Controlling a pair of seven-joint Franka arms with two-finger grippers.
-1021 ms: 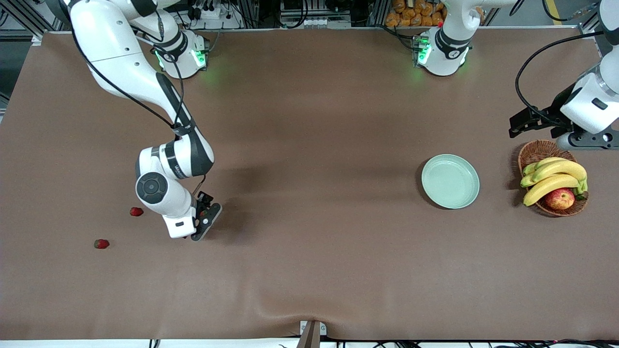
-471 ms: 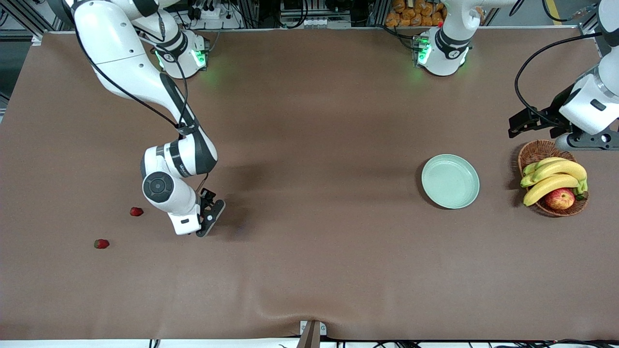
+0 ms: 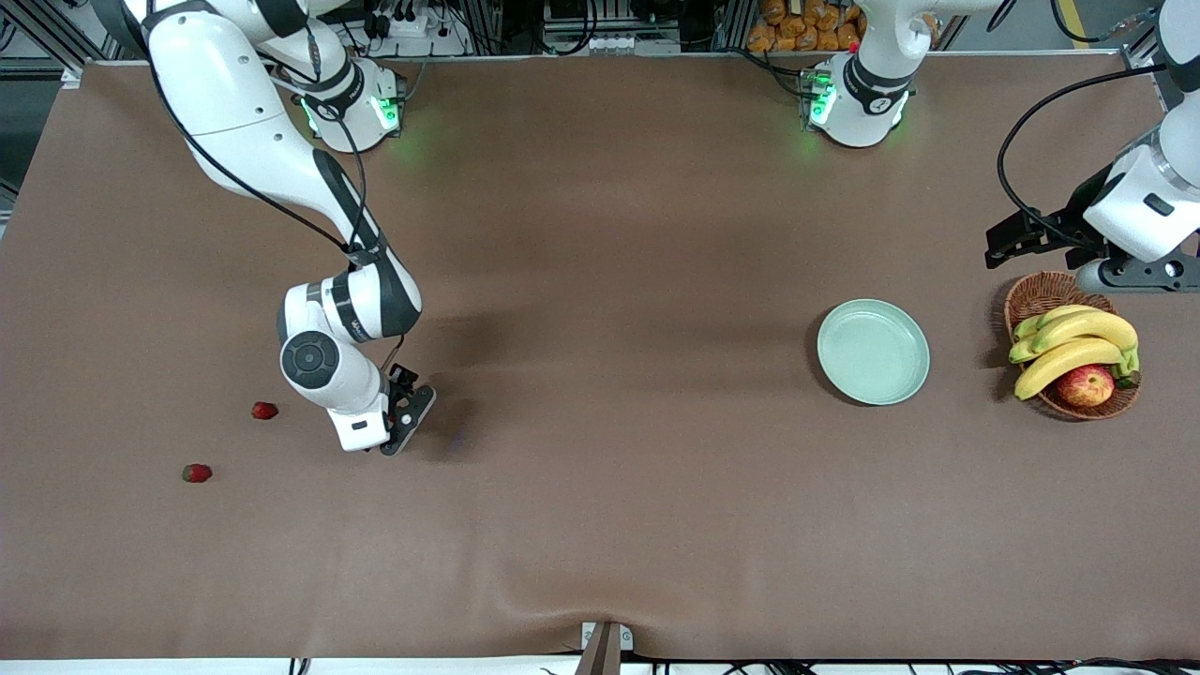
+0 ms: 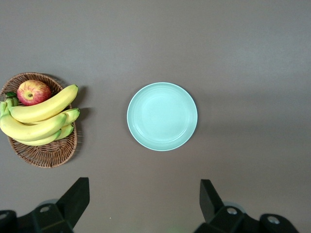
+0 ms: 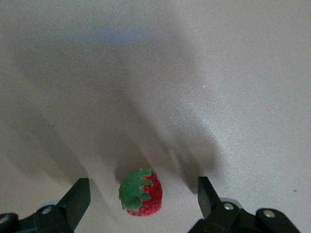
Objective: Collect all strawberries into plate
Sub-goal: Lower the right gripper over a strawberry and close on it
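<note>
My right gripper [image 5: 141, 204] is down low over the brown table cover [image 3: 600, 525] toward the right arm's end, its two black fingers [image 5: 77, 199] spread wide with nothing pinched, and a tiny red strawberry with a green leafy cap [image 5: 141, 193] lies on the cover between them, touching neither finger. In the front view that berry is hidden under my wrist. Two more small red strawberries lie on the bare cover nearby, both closer to the table's end than my gripper: one nearest the front camera [image 3: 196, 473], the other a little farther from it [image 3: 264, 410], well apart from each other. Nothing stands between them and my fingers. The round pale mint-green plate with a raised rim [image 3: 873, 352] sits well apart toward the left arm's end, with no berry in it. Beside it is a brown wicker basket [image 3: 1036, 292] holding yellow bananas [image 3: 1073, 342] and a red-yellow apple [image 3: 1085, 385]. My left gripper [image 4: 146, 206] waits high over the table beside the basket, fingers spread and holding nothing.
</note>
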